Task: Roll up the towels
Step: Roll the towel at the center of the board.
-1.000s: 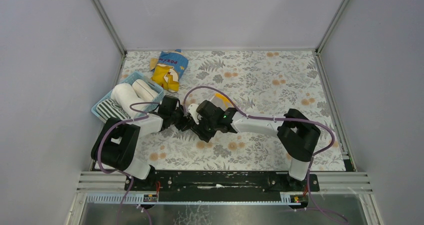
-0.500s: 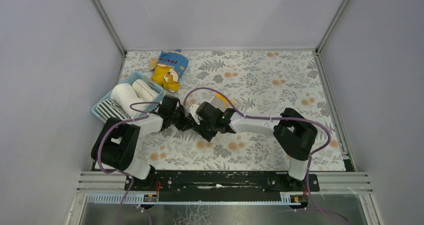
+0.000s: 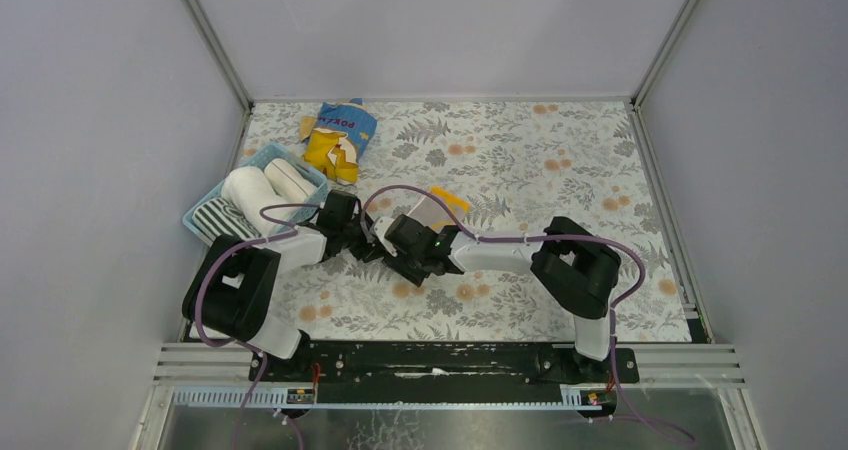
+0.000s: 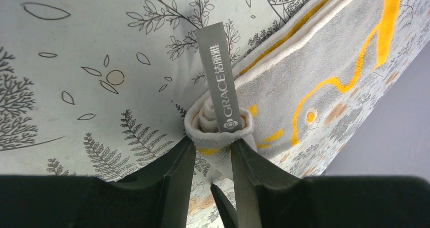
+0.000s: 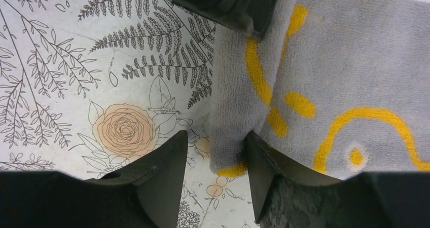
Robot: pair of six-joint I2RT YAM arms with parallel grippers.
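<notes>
Beige, yellow-marked towel (image 4: 324, 71), soft and floppy, lies on the floral surface (image 4: 76, 45), its started roll clenched in the left hand (image 4: 212, 143), while the right hand (image 5: 216, 137) straddles the same edge, grip unclear; it looks best held at the roll's ends.

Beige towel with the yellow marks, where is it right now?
In the top view, the beige towel lies mid-table, right of the light blue basket. The left gripper pinches its rolled end; the right gripper straddles its edge.
</notes>
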